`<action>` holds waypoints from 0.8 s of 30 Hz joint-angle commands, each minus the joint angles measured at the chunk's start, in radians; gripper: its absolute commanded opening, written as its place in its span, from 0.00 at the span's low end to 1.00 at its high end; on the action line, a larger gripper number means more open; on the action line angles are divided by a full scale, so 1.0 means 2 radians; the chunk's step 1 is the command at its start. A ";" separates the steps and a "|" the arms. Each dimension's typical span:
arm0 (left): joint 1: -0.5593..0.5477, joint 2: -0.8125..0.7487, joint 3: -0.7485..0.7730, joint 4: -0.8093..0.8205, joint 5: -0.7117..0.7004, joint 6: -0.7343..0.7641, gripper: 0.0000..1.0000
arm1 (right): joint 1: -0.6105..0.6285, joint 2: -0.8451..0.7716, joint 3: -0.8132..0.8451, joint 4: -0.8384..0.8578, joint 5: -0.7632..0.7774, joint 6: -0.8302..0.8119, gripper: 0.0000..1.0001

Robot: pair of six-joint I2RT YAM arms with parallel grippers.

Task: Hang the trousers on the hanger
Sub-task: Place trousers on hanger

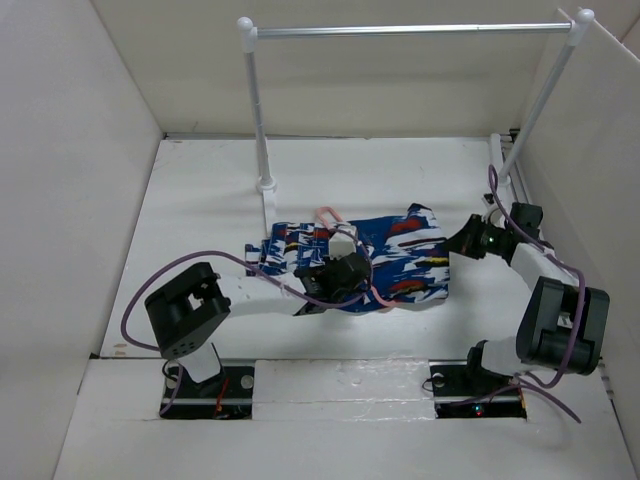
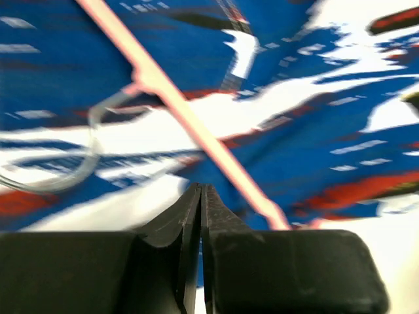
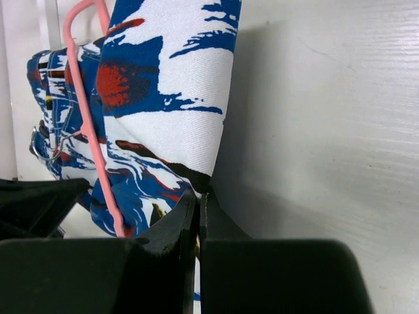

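Note:
The trousers (image 1: 400, 255), blue and white with red and black streaks, lie folded in the middle of the table. The pink hanger (image 1: 326, 213) lies with them; one end pokes out at the far edge and a thin arm (image 1: 381, 297) shows at the near edge. My left gripper (image 1: 345, 268) hovers over the trousers' middle, shut and empty. In the left wrist view the hanger's bar (image 2: 190, 118) runs diagonally over the blurred print (image 2: 314, 150). My right gripper (image 3: 198, 191) is shut on the trousers' right edge (image 3: 177, 131), with the hanger (image 3: 77, 98) further left.
A silver rail (image 1: 410, 30) on two white posts (image 1: 257, 110) spans the back of the table. White walls (image 1: 70, 180) close in both sides. A silver wire loop (image 2: 88, 147) lies on the fabric by the hanger. The right arm's elbow (image 1: 560, 320) stands near the right wall.

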 commanded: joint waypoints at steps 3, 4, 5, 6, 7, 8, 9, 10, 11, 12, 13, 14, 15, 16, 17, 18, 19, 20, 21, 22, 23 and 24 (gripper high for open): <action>-0.001 -0.022 0.015 -0.016 0.006 -0.118 0.05 | 0.008 -0.028 0.004 0.025 0.000 -0.013 0.00; -0.001 -0.025 0.005 -0.009 0.011 -0.146 0.09 | 0.008 -0.028 0.001 0.023 0.000 -0.018 0.00; 0.003 -0.029 0.001 0.007 0.021 -0.160 0.13 | 0.008 -0.030 -0.004 0.021 0.000 -0.020 0.00; 0.008 -0.029 -0.003 0.011 0.024 -0.172 0.22 | 0.008 -0.031 -0.007 0.020 -0.001 -0.022 0.00; 0.013 -0.025 -0.001 0.012 0.027 -0.186 0.23 | 0.008 -0.032 -0.009 0.020 -0.002 -0.025 0.00; 0.018 -0.013 0.002 0.006 0.031 -0.205 0.23 | 0.008 -0.033 -0.011 0.020 -0.005 -0.026 0.00; 0.023 -0.006 0.008 0.003 0.030 -0.210 0.24 | 0.008 -0.035 -0.013 0.015 -0.008 -0.029 0.00; 0.023 0.001 0.020 -0.002 0.028 -0.215 0.26 | 0.008 -0.035 -0.015 0.013 -0.008 -0.034 0.00; 0.023 0.013 0.026 -0.006 0.024 -0.219 0.28 | 0.008 -0.039 -0.016 0.011 -0.009 -0.036 0.00; 0.028 0.016 0.030 -0.005 0.025 -0.219 0.30 | 0.008 -0.043 -0.019 0.007 -0.011 -0.038 0.00; 0.028 0.021 0.037 -0.004 0.025 -0.220 0.30 | 0.008 -0.044 -0.020 0.004 -0.011 -0.042 0.00; 0.033 0.033 0.041 -0.005 0.027 -0.223 0.30 | 0.008 -0.047 -0.022 0.001 -0.011 -0.044 0.00; 0.033 0.039 0.044 -0.002 0.030 -0.222 0.30 | 0.008 -0.048 -0.024 0.001 -0.013 -0.044 0.00; 0.038 0.045 0.053 -0.001 0.031 -0.220 0.30 | 0.008 -0.050 -0.027 0.001 -0.015 -0.044 0.00; 0.038 0.056 0.057 -0.008 0.031 -0.220 0.30 | 0.008 -0.051 -0.029 0.002 -0.018 -0.044 0.00; 0.038 0.062 0.067 -0.011 0.031 -0.221 0.29 | 0.008 -0.054 -0.031 0.003 -0.021 -0.043 0.00; 0.038 0.065 0.068 -0.010 0.031 -0.220 0.28 | 0.008 -0.055 -0.035 0.005 -0.024 -0.041 0.00; 0.038 0.069 0.070 -0.005 0.033 -0.219 0.27 | 0.008 -0.058 -0.037 0.006 -0.025 -0.040 0.00; 0.038 0.070 0.070 -0.001 0.031 -0.218 0.22 | 0.008 -0.058 -0.039 0.006 -0.025 -0.040 0.00; 0.038 0.070 0.070 0.002 0.029 -0.218 0.20 | 0.008 -0.059 -0.039 0.003 -0.024 -0.044 0.00; 0.038 0.075 0.071 0.005 0.026 -0.216 0.18 | 0.008 -0.060 -0.042 0.003 -0.023 -0.044 0.00; 0.038 0.077 0.074 0.003 0.025 -0.213 0.11 | 0.008 -0.059 -0.043 0.006 -0.022 -0.044 0.00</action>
